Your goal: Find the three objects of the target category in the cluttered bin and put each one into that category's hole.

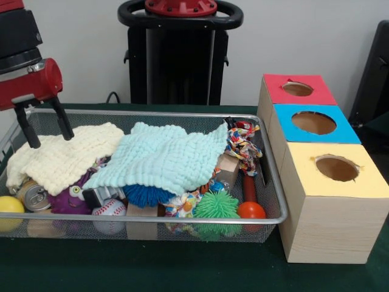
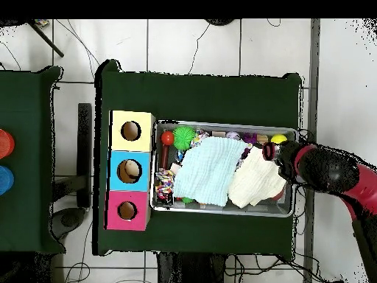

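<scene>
Hovering over the left end of the wire bin (image 1: 276,182): the end effector (image 1: 45,129), its two dark fingers (image 1: 27,131) spread apart above a cream cloth (image 1: 61,158). Lying beside it and overlapping its edge, a pale green cloth (image 1: 167,155), covering a blue spiky ball (image 1: 146,194). Showing along the near side: a yellow ball (image 1: 10,205), a can (image 1: 33,194), a baseball (image 1: 109,210), a green spiky ball (image 1: 216,205), an orange ball (image 1: 251,210). Standing right of the bin on the green counter (image 1: 182,267): a red box (image 1: 298,90), a blue box (image 1: 314,123), a yellow box (image 1: 337,170), each with a round hole on top.
</scene>
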Controlling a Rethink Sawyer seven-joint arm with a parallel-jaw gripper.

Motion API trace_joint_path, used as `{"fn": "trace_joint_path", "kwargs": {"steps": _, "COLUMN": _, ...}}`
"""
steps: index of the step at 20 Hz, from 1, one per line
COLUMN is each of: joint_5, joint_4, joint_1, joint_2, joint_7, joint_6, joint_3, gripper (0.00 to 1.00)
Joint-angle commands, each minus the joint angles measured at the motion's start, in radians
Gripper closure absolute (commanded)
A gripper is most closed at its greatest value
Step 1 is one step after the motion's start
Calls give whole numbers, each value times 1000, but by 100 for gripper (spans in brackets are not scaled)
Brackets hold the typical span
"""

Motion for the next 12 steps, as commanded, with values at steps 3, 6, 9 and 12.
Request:
{"fn": "trace_joint_path", "kwargs": {"steps": 3, "joint_5": 10, "joint_4": -30, "joint_1": 20, "joint_2": 37, "joint_7": 76, "joint_6": -109, "joint_3": -29, "gripper": 0}}
{"fn": "trace_joint_path", "kwargs": {"steps": 6, "joint_5": 27, "joint_4": -38, "joint_1": 32, "joint_2": 35, "joint_7": 117, "joint_6": -126, "joint_3": -47, "gripper": 0}}
{"fn": "trace_joint_path", "kwargs": {"steps": 9, "joint_5": 39, "joint_4": -50, "joint_1": 43, "joint_2": 35, "joint_7": 140, "joint_6": -130, "joint_3": -71, "gripper": 0}}
{"fn": "trace_joint_path", "kwargs": {"steps": 12, "joint_5": 52, "joint_4": -56, "joint_1": 56, "joint_2": 32, "joint_7": 164, "joint_6": -144, "joint_3": -97, "gripper": 0}}
